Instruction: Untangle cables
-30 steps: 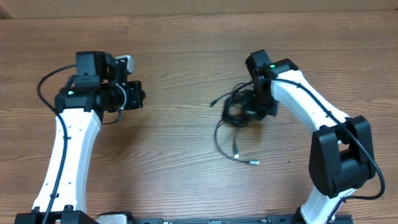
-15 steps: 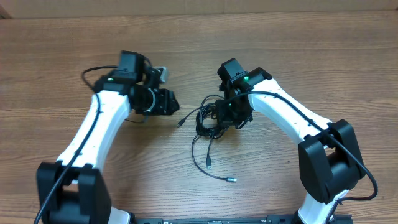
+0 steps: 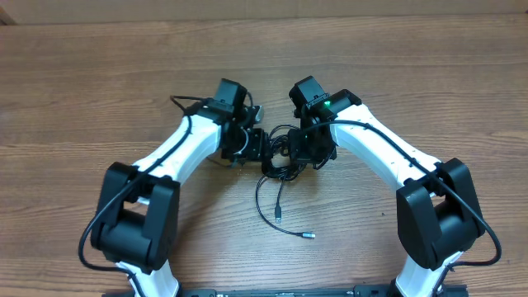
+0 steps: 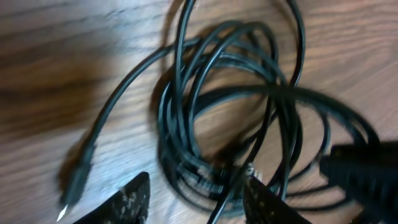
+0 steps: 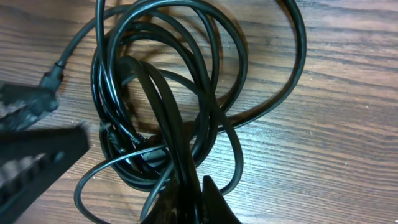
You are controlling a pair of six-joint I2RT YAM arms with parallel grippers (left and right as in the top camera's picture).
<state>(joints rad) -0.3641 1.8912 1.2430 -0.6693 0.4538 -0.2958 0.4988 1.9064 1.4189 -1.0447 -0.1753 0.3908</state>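
Observation:
The cables lie in a tangled black coil mid-table, between my two grippers. One loose strand trails toward me and ends in a small plug. My left gripper is at the coil's left edge. In the left wrist view it is open, its fingers astride the near rim of the coil, and a plug lies to the left. My right gripper is at the coil's right side. In the right wrist view it is shut on a black strand of the cables.
The wooden table runs out to both sides and toward the back. Both white arms angle in from the front corners and nearly meet over the coil. The left gripper's dark body shows at the left of the right wrist view.
My left arm has swung from the far left across to the coil and its jaws have opened. My right gripper first dragged the coil a little leftward, then stayed put.

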